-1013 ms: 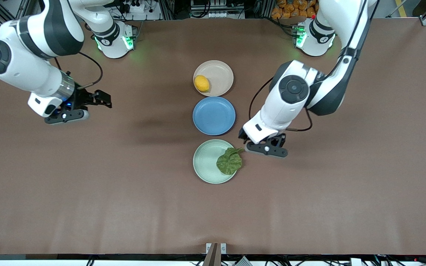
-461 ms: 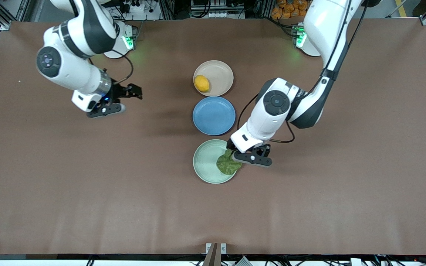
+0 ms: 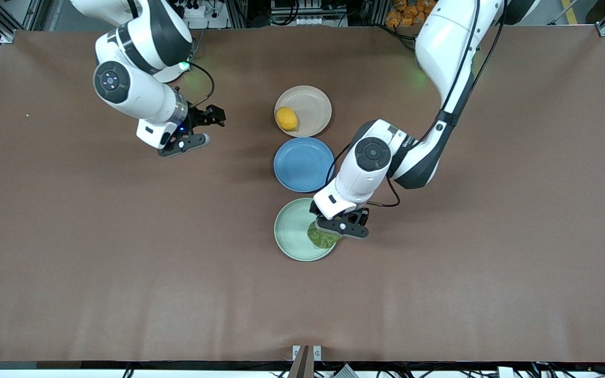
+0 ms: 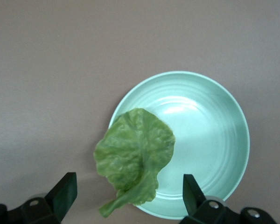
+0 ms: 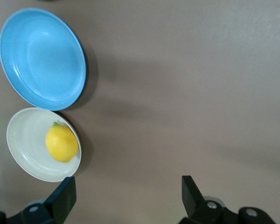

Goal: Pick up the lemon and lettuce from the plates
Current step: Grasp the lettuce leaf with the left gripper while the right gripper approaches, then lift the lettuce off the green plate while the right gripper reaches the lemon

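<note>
Left tool fingers apart over lettuce on green plate. Right tool fingers apart over desk, near lemon.

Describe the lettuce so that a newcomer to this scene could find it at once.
Three plates form a line mid-table; take the mint green plate, the one nearest the front camera. The lettuce lies on its edge toward the left arm's end, under the open left gripper. It is the only wrinkled dark green leaf.

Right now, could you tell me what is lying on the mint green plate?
Only the lettuce lies on the mint green plate, its stem end overhanging the rim. The open left gripper is over it. The plate surface beneath the leaf is covered.
</note>
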